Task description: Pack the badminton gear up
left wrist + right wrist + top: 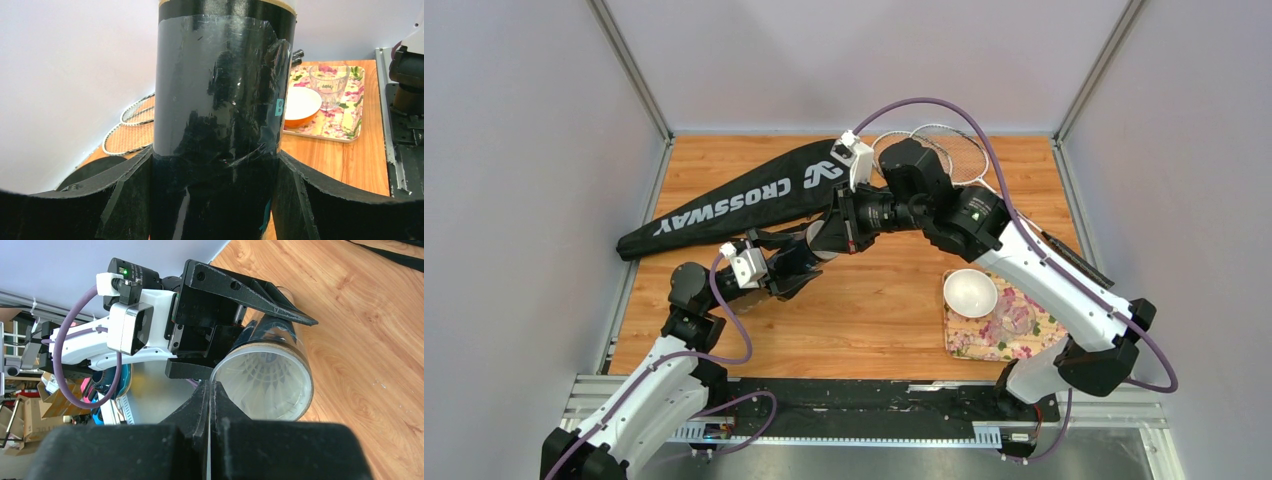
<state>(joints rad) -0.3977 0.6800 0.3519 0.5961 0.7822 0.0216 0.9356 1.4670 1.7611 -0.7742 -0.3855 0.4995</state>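
Left pincer (215, 200) grips tube (220, 85), jaws wide, above worktop (884, 330). Right pincer (210, 405) is shut, nothing seen in it. Tube mouth at its 2 o'clock, shuttlecock (265, 380) inside, axis toward right pincer.

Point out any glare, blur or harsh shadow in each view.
Top external: even light, soft shadows, sharp. Left wrist: glossy wrap on the tube shows bright reflections; the jaws beside it are dark and soft. Right wrist: the near jaws blur out, while the shuttlecock inside the tube is crisp.
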